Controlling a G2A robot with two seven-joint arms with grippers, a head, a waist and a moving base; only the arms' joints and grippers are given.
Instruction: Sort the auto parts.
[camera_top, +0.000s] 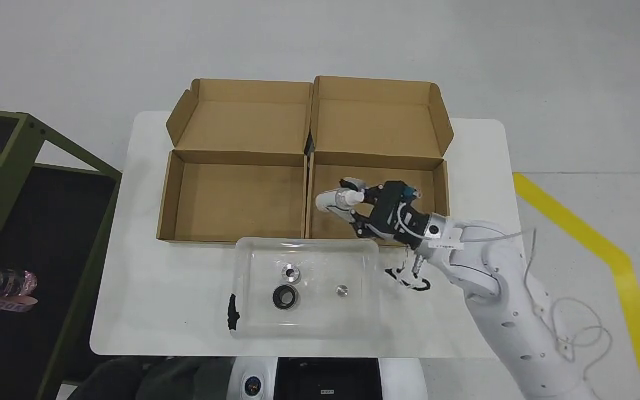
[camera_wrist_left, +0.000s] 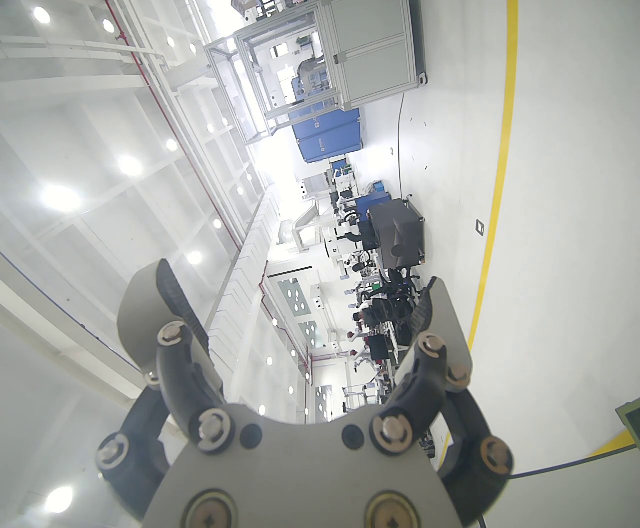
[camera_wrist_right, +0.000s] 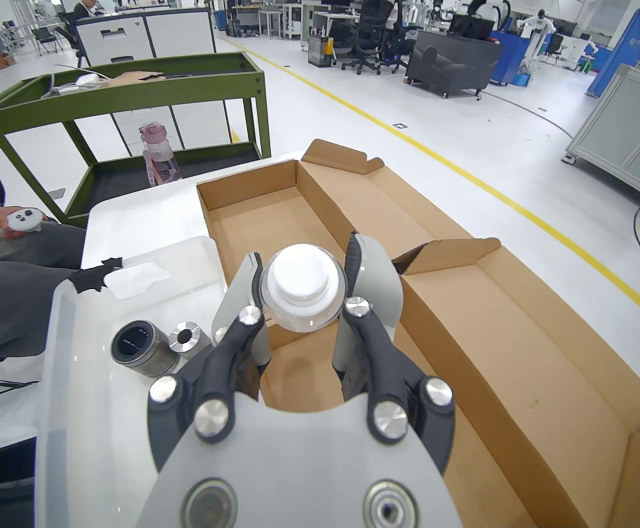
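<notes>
My right gripper is shut on a white round part with a stepped cap. In the top view this gripper holds the white part over the near left corner of the right cardboard box. A clear plastic bin in front of the boxes holds a dark ring bearing, a silver bushing and a small silver piece. The bearing and bushing lie side by side. My left gripper is open, pointing roughly level across the hall.
The left cardboard box adjoins the right one, both with lids folded back. A green trolley stands left of the white table; a pink bottle sits on its shelf. Black tape marks the bin's left rim.
</notes>
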